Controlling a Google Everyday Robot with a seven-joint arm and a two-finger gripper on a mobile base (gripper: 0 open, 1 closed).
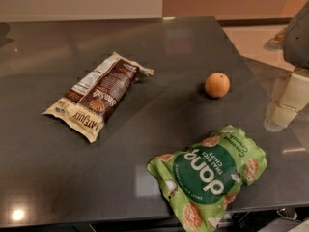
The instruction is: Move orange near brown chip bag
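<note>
The orange is a small round fruit sitting on the dark table, right of centre. The brown chip bag lies flat at the left-centre, dark brown with cream edges and "Sea Salt" and "Late July" lettering. It lies well apart from the orange. My gripper, cream-coloured under a dark grey arm, hangs at the right edge of the view. It is to the right of the orange and a little nearer the front, not touching it, and it holds nothing.
A green "dang" coconut chips bag lies at the front right, partly over the table's front edge. The dark table ends at its right edge just left of my gripper. Pale floor and a wall lie beyond.
</note>
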